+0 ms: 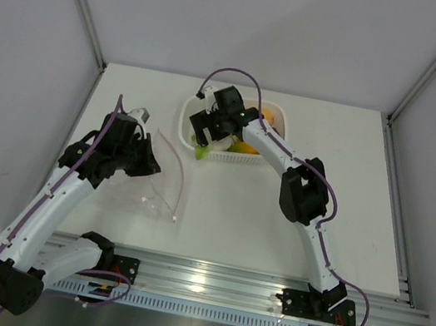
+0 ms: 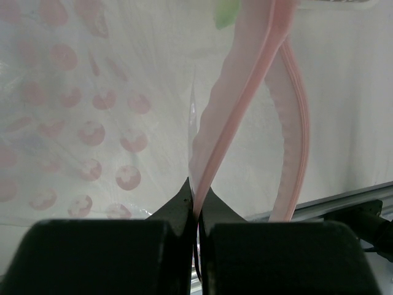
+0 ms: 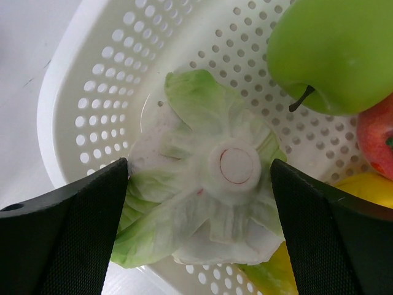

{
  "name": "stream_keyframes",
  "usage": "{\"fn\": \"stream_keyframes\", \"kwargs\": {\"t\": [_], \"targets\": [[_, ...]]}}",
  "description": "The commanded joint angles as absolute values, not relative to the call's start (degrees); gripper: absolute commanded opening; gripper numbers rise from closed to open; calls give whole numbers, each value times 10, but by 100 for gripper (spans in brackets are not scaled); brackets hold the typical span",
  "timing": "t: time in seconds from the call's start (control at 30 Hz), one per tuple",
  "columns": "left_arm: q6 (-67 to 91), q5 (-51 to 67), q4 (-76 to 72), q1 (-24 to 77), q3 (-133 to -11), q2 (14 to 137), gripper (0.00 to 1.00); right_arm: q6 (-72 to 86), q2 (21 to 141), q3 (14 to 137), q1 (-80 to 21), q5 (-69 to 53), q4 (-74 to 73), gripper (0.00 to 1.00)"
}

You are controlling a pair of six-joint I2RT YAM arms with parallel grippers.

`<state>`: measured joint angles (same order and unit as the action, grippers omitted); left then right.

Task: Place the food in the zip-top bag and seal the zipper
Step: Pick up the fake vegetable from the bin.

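The left tool [image 1: 150, 164] is pressed together on the zipper [image 1: 179, 175] of the clear bag [image 1: 154, 190], which is held up over the white desk [image 1: 275, 224] in front of the left arm, left of the middle. In the left wrist view the two black fingers [image 2: 110, 252] of this tool [image 2: 196, 196] meet with one pink strip of the zipper [image 2: 236, 110] pinched between their tips. The second strip curves away to the right, apart from the first, so the mouth of the bag [image 2: 80, 123] stands open. Faint pink dots show on the plastic.

The right tool [image 1: 203, 137] hangs over the near left corner of the white perforated basket [image 1: 186, 115], which sits at the far middle of the desk. Its fingers [image 3: 67, 233] are spread wide apart, one to each side of the leafy vegetable [image 3: 202, 203], and this tool [image 3: 198, 169] holds nothing. Whether the pads touch the leaves cannot be told.

The vegetable lies in the basket [image 3: 92, 92] with its pale round stem end facing up. Just beside it, toward the right, sits a green apple [image 3: 331, 55]. Below the apple are a red fruit [image 3: 377, 141] and a yellow fruit [image 3: 368, 187], both cut off by the picture's edge. All the food seen is in the basket.
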<state>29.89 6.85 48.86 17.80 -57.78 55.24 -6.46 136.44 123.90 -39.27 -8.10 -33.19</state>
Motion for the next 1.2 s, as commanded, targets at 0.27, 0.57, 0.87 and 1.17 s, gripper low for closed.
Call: {"fn": "stream_keyframes", "kwargs": {"t": [0.27,0.57,0.87,1.17], "targets": [[288,94,473,169,-569,541,1,-82,1389,1254,-389,-70,-394,93],[289,91,477,168,-569,537,1,-19,1369,1224,-367,-113,-316,42],[288,91,480,168,-571,536,1,47,1338,1216,-320,-179,-274,11],[292,97,478,167,-583,543,1,128,1286,1176,-273,-268,-200,0]]}}
